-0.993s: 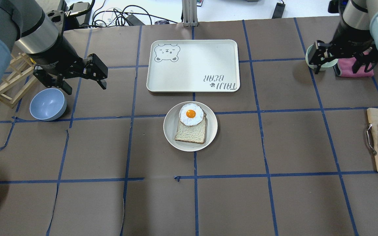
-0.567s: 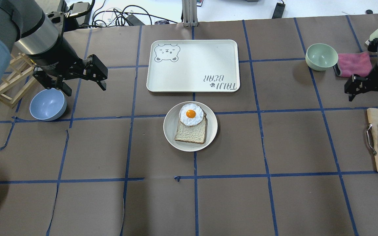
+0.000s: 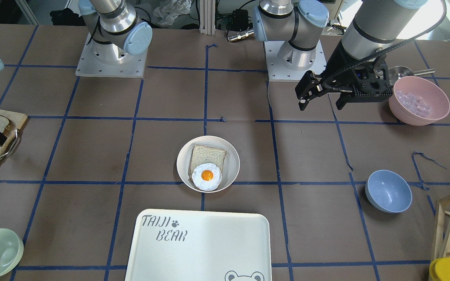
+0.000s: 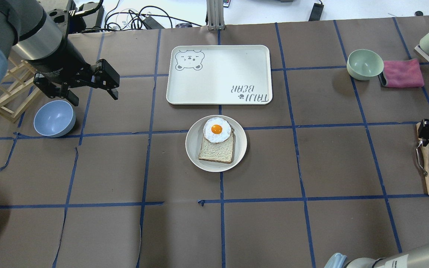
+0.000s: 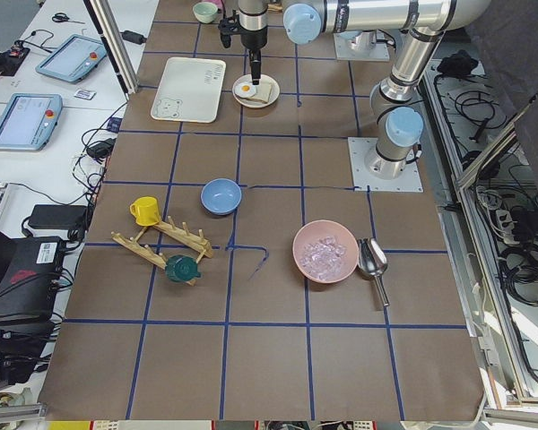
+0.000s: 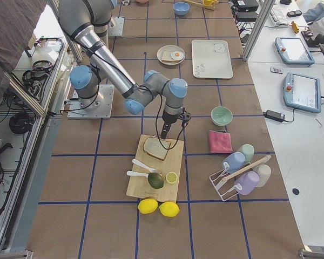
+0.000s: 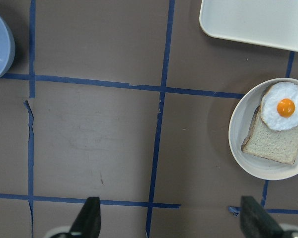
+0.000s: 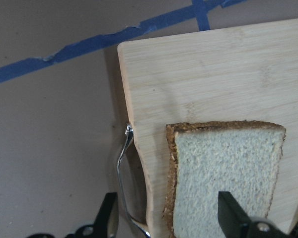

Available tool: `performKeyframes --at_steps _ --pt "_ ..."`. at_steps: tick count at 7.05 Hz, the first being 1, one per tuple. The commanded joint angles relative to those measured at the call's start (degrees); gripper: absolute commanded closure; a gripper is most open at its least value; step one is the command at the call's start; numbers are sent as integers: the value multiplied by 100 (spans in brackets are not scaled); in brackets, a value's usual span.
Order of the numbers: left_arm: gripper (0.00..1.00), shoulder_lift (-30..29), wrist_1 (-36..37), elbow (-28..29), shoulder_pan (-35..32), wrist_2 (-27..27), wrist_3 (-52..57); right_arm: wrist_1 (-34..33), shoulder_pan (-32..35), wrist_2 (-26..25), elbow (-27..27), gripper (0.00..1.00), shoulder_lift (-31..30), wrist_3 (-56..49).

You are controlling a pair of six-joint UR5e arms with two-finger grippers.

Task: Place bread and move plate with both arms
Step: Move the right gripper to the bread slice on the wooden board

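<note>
Two slices show. The task one, a square greyish-white bread slice w/ dark brown crust (image 8: 223, 183), lies flat on a pale wooden cutting board (image 8: 198, 74) at the brown-papered, blue-taped desk's (image 4: 311, 230) right edge. It is well apart from the round cream-white plate (image 4: 193, 145) at desk ctr.

That plate carries a paler tan slice (image 4: 216, 152) w/ a fried egg (image 4: 217, 130) lying over its far corner.

The right arm (image 6: 151, 89) bends down over the board's far end. Its right jaws stand apart & above the board. In the wrist view one black fingertip (image 8: 108, 218) is over the board's metal handle (image 8: 121, 163) and the other over the bread, so the crust's side edge sits btwn them. Can't tell if they touch anything.

The left arm (image 4: 47, 44) hangs over bare desk. Its left jaws are spread wide, gripping nothing, just beyond a light blue bowl (image 4: 54, 118) and well left of the plate.

A rectangular cream tray lettered "TAIJI BEAR" (image 4: 218, 63) lies just beyond the plate, a narrow strip of desk btwn them. A pale green bowl (image 4: 364, 64) & a folded pink cloth (image 4: 402, 73) sit side by side, far right.
</note>
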Motion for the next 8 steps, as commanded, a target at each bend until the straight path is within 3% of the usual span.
performKeyframes --at_steps 1,3,5,7,8 --pt "0 -23 -15 -22 7 17 19 -309 -38 -89 46 26 231 -117" --pt "0 -15 -6 -22 -2 464 403 -301 -108 -133 116 30 248 -126" --pt "0 -6 -15 -22 -2 448 423 -266 -205 -230 204 44 240 -108" --pt "0 -6 -41 -22 -2 465 432 -274 -223 -230 213 65 231 -82" --pt "0 -14 -24 -39 -2 430 432 -292 -214 -213 222 66 222 -82"
